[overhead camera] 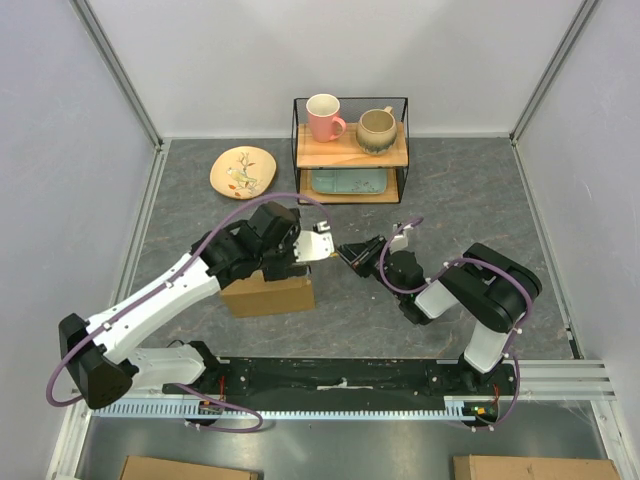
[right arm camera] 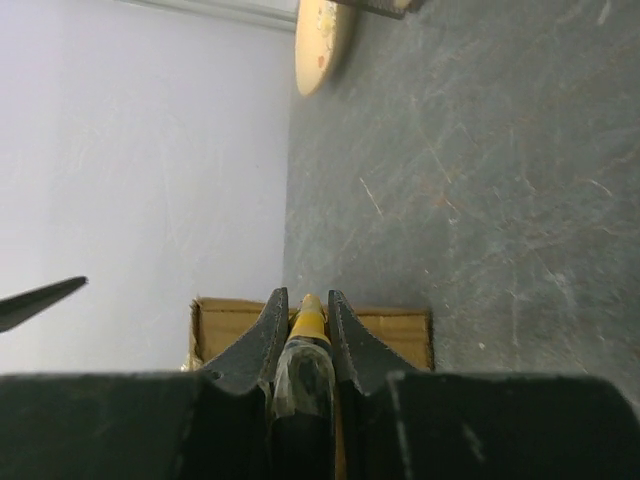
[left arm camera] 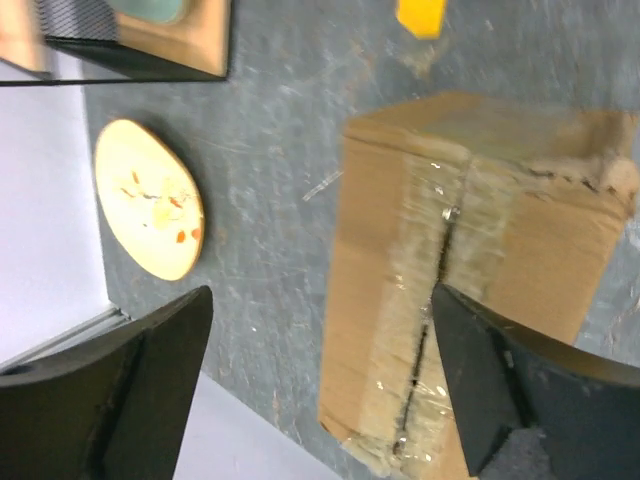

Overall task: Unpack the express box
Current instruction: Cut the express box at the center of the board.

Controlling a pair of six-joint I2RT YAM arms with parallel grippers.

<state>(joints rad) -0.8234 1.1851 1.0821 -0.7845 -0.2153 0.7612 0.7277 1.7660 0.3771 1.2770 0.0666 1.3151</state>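
The express box (overhead camera: 268,296), a brown carton, lies on the grey table under my left arm. In the left wrist view the box (left arm camera: 380,260) shows its taped top seam (left arm camera: 436,270) with a dark slit along it. My left gripper (left arm camera: 320,300) is open and empty just above the box, with one finger (left arm camera: 480,370) over the seam and the other over the table. From above, the left gripper (overhead camera: 290,262) sits over the box's far edge. My right gripper (overhead camera: 350,255) is shut on a black cutter with a yellow tip (right arm camera: 307,325), which points at the box (right arm camera: 395,330).
A cream plate (overhead camera: 243,171) lies at the back left. A wire shelf (overhead camera: 350,150) at the back holds a pink mug (overhead camera: 324,117), a beige mug (overhead camera: 377,130) and a teal tray (overhead camera: 347,181). Plain cardboard boxes (overhead camera: 170,468) show in part below the table's near edge.
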